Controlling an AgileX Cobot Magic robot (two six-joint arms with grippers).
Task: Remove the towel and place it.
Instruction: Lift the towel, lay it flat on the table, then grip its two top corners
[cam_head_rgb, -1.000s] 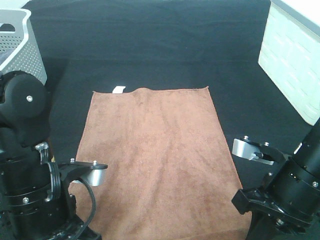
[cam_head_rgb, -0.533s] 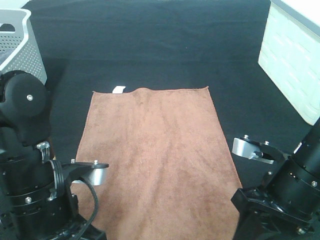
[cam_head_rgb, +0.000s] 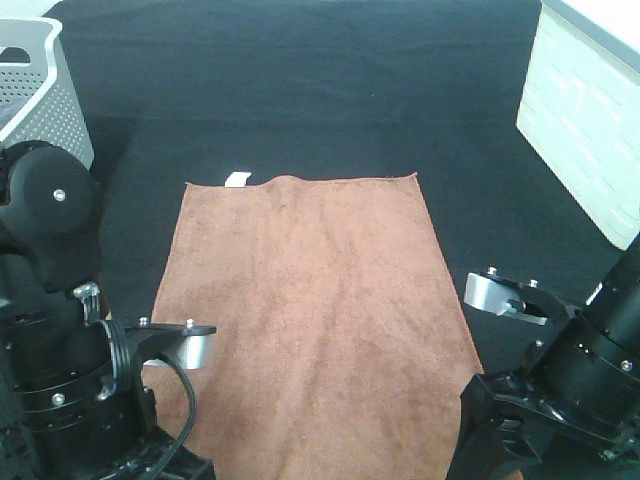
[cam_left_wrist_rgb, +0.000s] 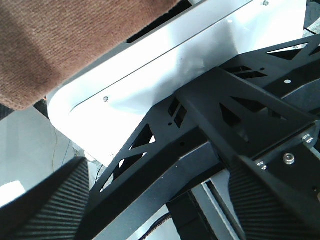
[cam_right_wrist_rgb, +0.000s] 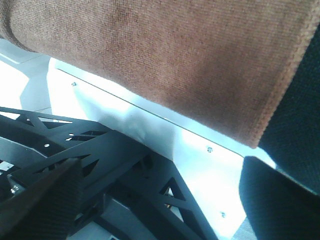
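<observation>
Towel (cam_head_rgb: 310, 320) spread flat on the black counter (cam_head_rgb: 300, 90), near edge seeming to hang over the front, white tag (cam_head_rgb: 237, 179) at a far corner. By that edge, left fingers (cam_left_wrist_rgb: 45, 210) and right fingers (cam_right_wrist_rgb: 45, 200) wide apart, holding nothing, leaving the towel free to lie smooth.

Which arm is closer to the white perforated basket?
Left. The left arm stands right beside the basket; the right arm is across the towel, on the opposite side.

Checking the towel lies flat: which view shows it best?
Exterior high: the whole towel lies spread on the black table, tag at a far corner. Both wrist views show only its edge.
</observation>
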